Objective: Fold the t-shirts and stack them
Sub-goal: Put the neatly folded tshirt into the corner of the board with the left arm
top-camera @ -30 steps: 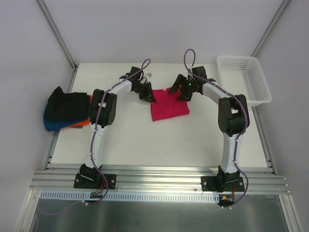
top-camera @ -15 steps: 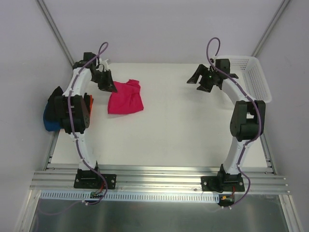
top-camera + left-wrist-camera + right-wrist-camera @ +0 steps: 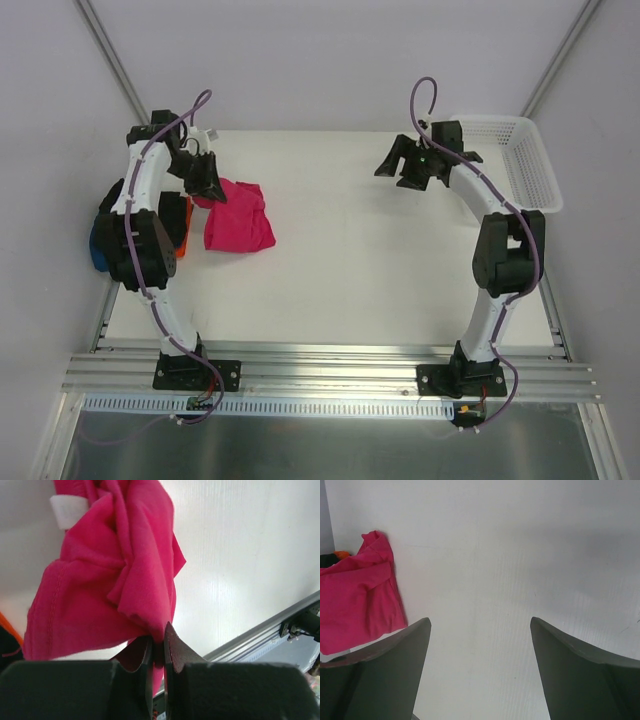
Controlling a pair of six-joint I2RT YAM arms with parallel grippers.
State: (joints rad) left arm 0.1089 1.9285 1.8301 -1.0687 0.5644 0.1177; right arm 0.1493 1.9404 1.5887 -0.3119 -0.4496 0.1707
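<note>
The left gripper [image 3: 159, 636] pinches a bunched edge of the crimson-pink t-shirt [image 3: 238, 225], at the table's [image 3: 350, 280] left side beside the pile of dark t-shirts [image 3: 108, 207]. The right gripper [image 3: 398, 172] gapes wide, empty.

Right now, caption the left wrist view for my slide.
Left arm's shut jaws pinch a crumpled crimson-pink cloth t-shirt, white table beyond.
</note>
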